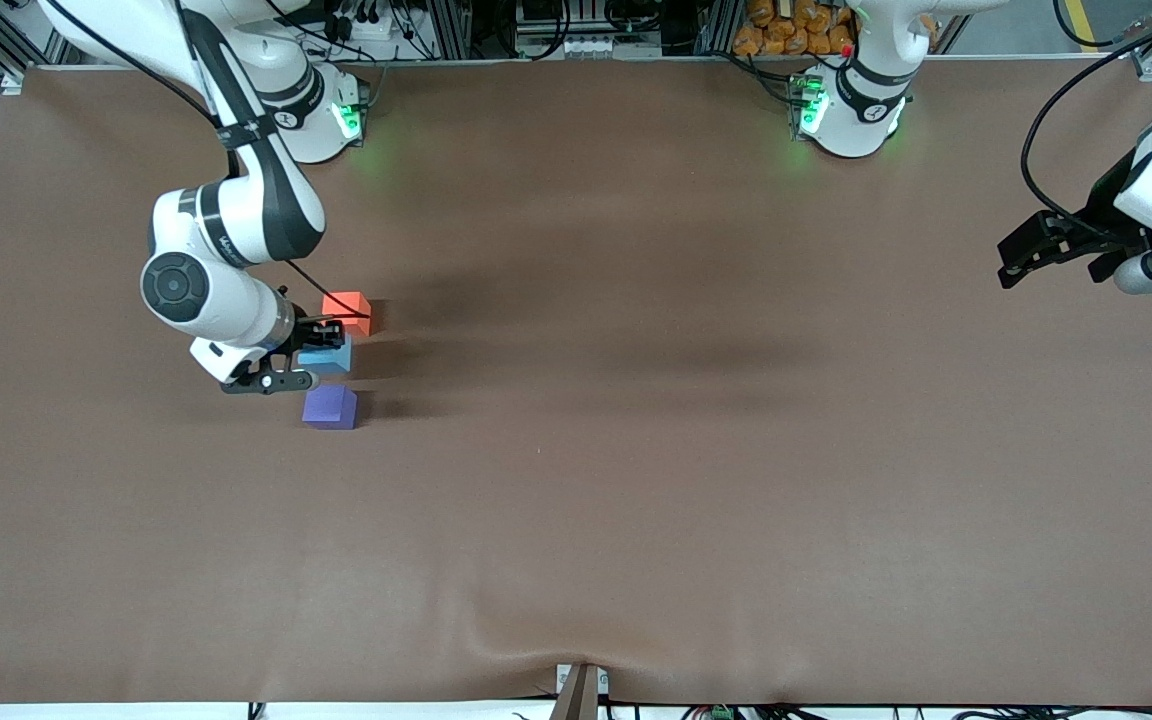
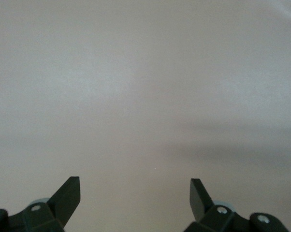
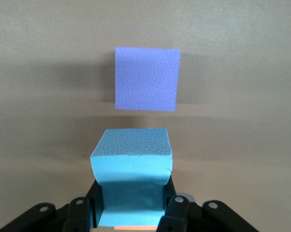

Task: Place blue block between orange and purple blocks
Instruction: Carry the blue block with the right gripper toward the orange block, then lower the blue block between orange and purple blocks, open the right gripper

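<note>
Sky-blue matte cube (image 3: 133, 159), foam-textured, sides pinched

The front view looks down from high across the whole table (image 1: 636, 500), facing the bases. Each wrist view looks closely down at the table; the right shares the blue block (image 3: 131, 169) and purple block (image 3: 146, 79) with it.

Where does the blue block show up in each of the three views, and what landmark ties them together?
Front view: the blue block sits between the orange block and the purple block, in the right pincer.
Left wrist view: not in it; only bare table and the open left pincer.
Right wrist view: the blue block fills the lower middle, pinched at its sides.
Shared landmark: the purple block, in the front and right wrist views.
</note>
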